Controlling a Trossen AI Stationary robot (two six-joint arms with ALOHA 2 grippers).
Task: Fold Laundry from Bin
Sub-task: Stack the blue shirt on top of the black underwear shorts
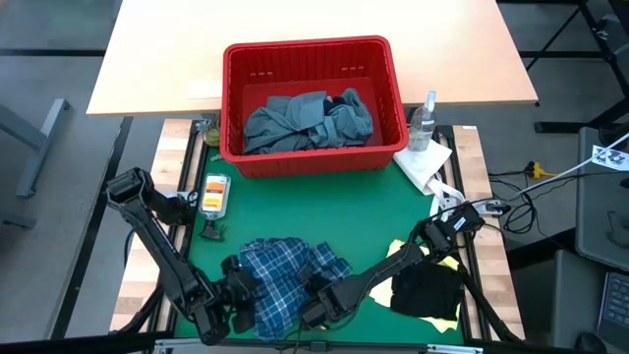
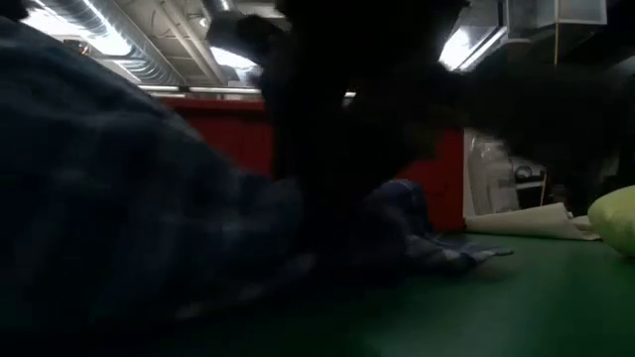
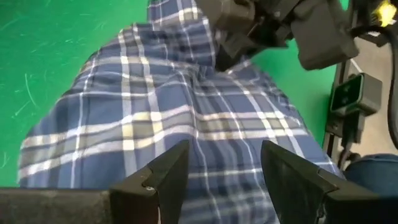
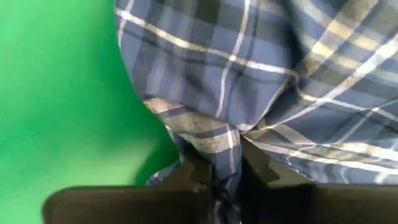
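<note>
We are looking at the plaid shirt (image 1: 288, 275), bunched on the green mat (image 1: 364, 211) at the near edge, between both arms. The right gripper (image 4: 225, 167) is pinching a fold of plaid cloth between nearly closed fingers, probably to lift an edge and spread the shirt out. The left gripper (image 3: 225, 177) is hovering just over the shirt's left part, fingers spread wide and holding nothing, seemingly waiting to take a second corner. The crumpled shirt is lying roughly left to right; we cannot tell collar from hem. Grey-blue laundry (image 1: 307, 122) is waiting in the red bin (image 1: 236, 98) on the far side; a dark garment (image 1: 425, 290) is lying near right.
</note>
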